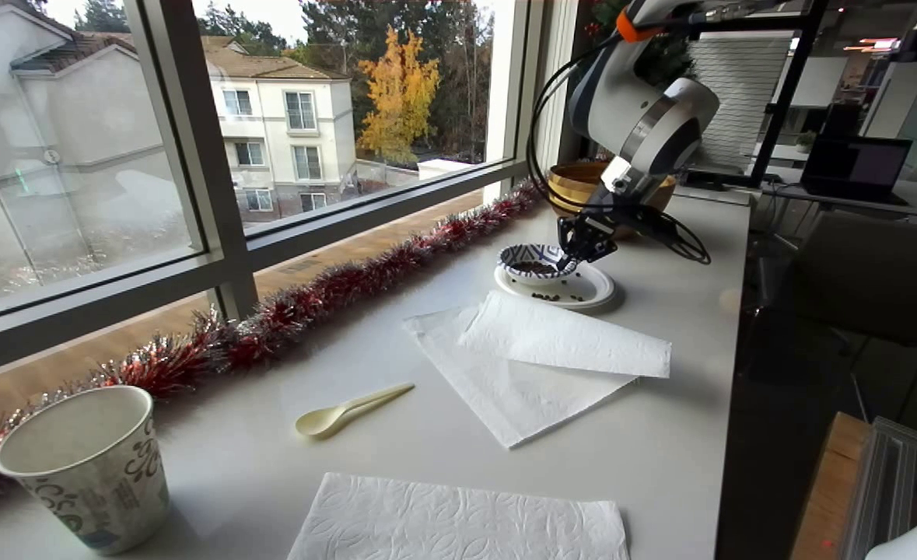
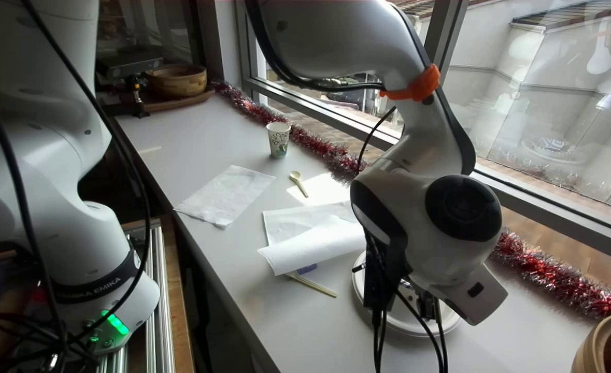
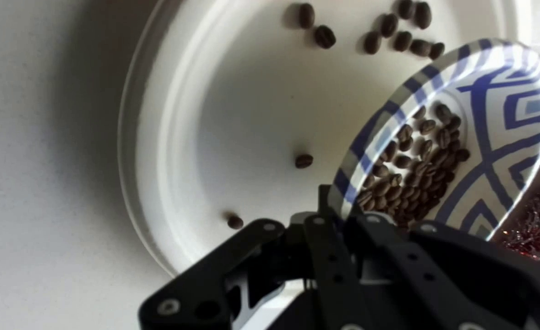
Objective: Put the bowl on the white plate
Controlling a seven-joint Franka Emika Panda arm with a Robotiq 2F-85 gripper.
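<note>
The bowl (image 1: 534,253) has a blue and white patterned inside and holds dark beans. It is over the window side of the white plate (image 1: 600,289), tilted in the wrist view. I cannot tell whether its base touches the plate. My gripper (image 1: 570,260) is shut on the bowl's rim. In the wrist view the fingertips (image 3: 336,208) pinch the rim of the bowl (image 3: 489,151), and the plate (image 3: 247,119) lies below with several loose beans on it. In an exterior view the arm hides the bowl, while the plate's rim (image 2: 358,292) shows.
Paper napkins (image 1: 567,334) lie close beside the plate. A pale spoon (image 1: 341,414), another napkin (image 1: 466,521) and a paper cup (image 1: 89,467) stand farther off. A wooden bowl (image 1: 571,183) is behind the gripper. Red tinsel (image 1: 295,315) runs along the window. A utensil handle (image 2: 313,285) pokes from under a napkin.
</note>
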